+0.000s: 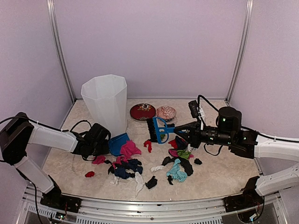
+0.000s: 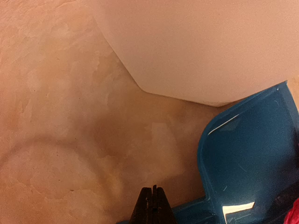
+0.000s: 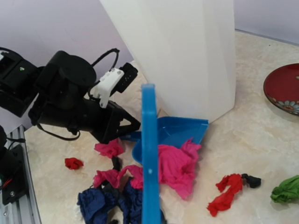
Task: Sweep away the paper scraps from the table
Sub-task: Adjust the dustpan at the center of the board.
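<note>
The table [image 1: 224, 172] is carrying the paper scraps [image 1: 124, 171] in a loose spread from its middle toward the near edge. The dustpan [image 1: 117, 143], just beside the white bin [image 1: 105, 100], is sitting at the spread's left end with its mouth facing right, and the left gripper [image 2: 153, 204] is shut at its rear. The brush [image 1: 156, 129] is pointing its handle right into the closed right gripper [image 1: 181, 130]. The scraps are lying nearward of the bristles, several to their right, so the stroke probably needs to run left toward the pan.
</note>
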Robot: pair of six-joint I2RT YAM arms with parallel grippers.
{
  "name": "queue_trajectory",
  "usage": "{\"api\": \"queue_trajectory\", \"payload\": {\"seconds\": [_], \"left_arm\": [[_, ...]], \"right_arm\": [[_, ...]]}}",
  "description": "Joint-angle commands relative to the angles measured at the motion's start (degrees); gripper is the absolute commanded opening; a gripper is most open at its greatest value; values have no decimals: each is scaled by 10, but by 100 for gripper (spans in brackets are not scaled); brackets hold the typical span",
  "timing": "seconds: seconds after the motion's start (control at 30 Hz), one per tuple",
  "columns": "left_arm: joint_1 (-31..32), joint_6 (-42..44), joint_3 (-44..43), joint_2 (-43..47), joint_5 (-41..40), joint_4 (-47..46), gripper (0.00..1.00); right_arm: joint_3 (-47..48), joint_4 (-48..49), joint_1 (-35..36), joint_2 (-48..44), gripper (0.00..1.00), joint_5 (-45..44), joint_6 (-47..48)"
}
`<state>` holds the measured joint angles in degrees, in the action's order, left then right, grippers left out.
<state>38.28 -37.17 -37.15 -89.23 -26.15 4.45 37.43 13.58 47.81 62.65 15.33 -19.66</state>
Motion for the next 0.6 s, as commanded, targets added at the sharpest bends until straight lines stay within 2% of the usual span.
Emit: {"api": "queue_trajectory", "payload": {"seconds": [0.0, 0.57], "left_arm": [[1, 14, -11, 8, 46, 29, 0], [84, 17, -18, 44, 141, 55, 0]], "right_arm": [[-8, 16, -4, -10, 0, 2, -8], [-9, 19, 1, -10, 0, 8, -17]]}}
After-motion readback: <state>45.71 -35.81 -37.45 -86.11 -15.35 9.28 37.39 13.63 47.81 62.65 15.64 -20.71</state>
